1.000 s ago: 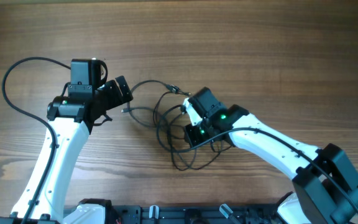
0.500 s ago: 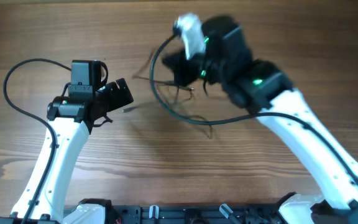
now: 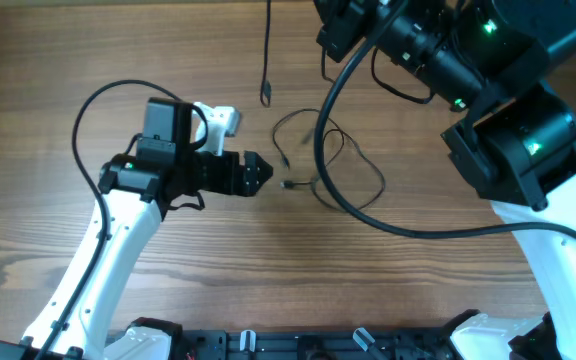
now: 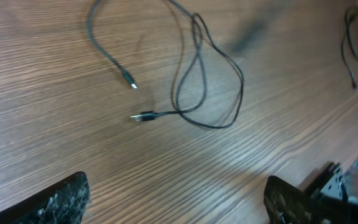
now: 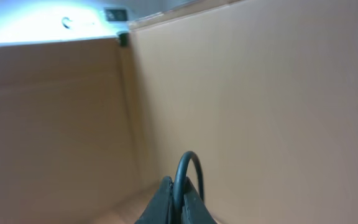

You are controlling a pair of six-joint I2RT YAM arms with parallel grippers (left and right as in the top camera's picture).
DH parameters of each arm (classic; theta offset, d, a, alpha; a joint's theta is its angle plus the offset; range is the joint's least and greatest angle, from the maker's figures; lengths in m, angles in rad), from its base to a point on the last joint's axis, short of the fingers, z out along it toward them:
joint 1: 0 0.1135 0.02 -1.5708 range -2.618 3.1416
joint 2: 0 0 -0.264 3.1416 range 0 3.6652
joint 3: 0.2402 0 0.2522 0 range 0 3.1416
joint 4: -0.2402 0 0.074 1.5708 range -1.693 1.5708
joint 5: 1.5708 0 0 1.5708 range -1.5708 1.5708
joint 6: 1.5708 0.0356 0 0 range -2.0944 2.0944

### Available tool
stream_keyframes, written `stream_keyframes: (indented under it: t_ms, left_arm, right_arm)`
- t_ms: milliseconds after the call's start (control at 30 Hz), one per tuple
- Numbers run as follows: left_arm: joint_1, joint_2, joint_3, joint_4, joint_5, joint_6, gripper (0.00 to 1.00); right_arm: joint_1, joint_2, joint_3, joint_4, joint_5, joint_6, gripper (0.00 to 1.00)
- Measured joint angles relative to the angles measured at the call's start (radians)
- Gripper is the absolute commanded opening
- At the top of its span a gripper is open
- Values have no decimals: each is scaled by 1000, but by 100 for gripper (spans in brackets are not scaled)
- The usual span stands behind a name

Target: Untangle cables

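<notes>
We have hoisted 1 cable [image 3: 267, 50], seemingly free, in our clamped right gripper [image 5: 178, 199] — the 2nd cable [image 4: 242, 87] lies slack beside our wide-open, empty left gripper [image 3: 253, 175].

Wood worktop [image 3: 48, 60]: warm brown, strong lengthwise grain, low satin sheen. Thin cables [image 4: 216, 126]: smooth dark jacket, rubbery-looking, slightly glossy, with pale metallic plug tips [image 4: 143, 116]; left tool [image 3: 260, 172] is matt black, its fingers [image 4: 61, 199] black with a grey-speckled, rough-looking face. Smooth glossy white plastic arm shells [image 3: 108, 240], matt black joint housings [image 3: 163, 130]; the panels [image 5: 260, 93] in the right wrist view are plain matt tan, cardboard-like.
</notes>
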Motion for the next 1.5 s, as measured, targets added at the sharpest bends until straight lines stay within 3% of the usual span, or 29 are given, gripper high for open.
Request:
stream_keyframes:
  t_ms: [167, 233, 300, 367, 467, 600, 700, 867, 900, 933, 967, 1067, 1233, 1500]
  left_arm:
    - [-31, 0, 0, 2, -30, 29, 94]
    - [-31, 0, 0, 1, -37, 32, 95]
    - [-31, 0, 0, 2, -39, 32, 95]
    - [-31, 0, 0, 0, -42, 33, 96]
    - [-31, 0, 0, 0, -57, 36, 98]
    - [-31, 0, 0, 1, -64, 36, 99]
    - [-31, 0, 0, -11, -68, 36, 99]
    - [-31, 0, 0, -29, -68, 36, 99]
    - [-31, 0, 0, -30, -68, 36, 99]
    - [-31, 0, 0, -31, -68, 36, 99]
    - [-31, 0, 0, -31, -68, 36, 99]
    - [-31, 0, 0, -31, -68, 36, 99]
    - [-31, 0, 0, -31, -68, 36, 99]
    - [-31, 0, 0, -30, -68, 36, 98]
  right_arm:
    - [-38, -14, 2, -165, 424, -265, 4]
    - [-137, -14, 2, -180, 671, -364, 4]
    - [-212, -14, 2, -205, 720, -384, 4]
    - [-433, -13, 2, -257, 800, -391, 4]
    - [-733, -7, 2, -311, 753, -392, 4]
    - [-1134, 68, 3, -305, 422, -243, 4]
    - [-1299, 200, 7, -297, 201, -101, 4]
    - [-1417, 442, 6, -363, 82, 40, 4]
    - [-1445, 500, 6, -411, 82, 83, 17]
    - [-1458, 525, 6, -450, 84, 110, 53]
    - [-1470, 556, 8, -502, 95, 149, 96]
    - [-1482, 644, 8, -611, 141, 264, 100]
    - [-1477, 707, 6, -872, 248, 606, 100]
    - [-1423, 707, 7, -1241, 294, 887, 99]
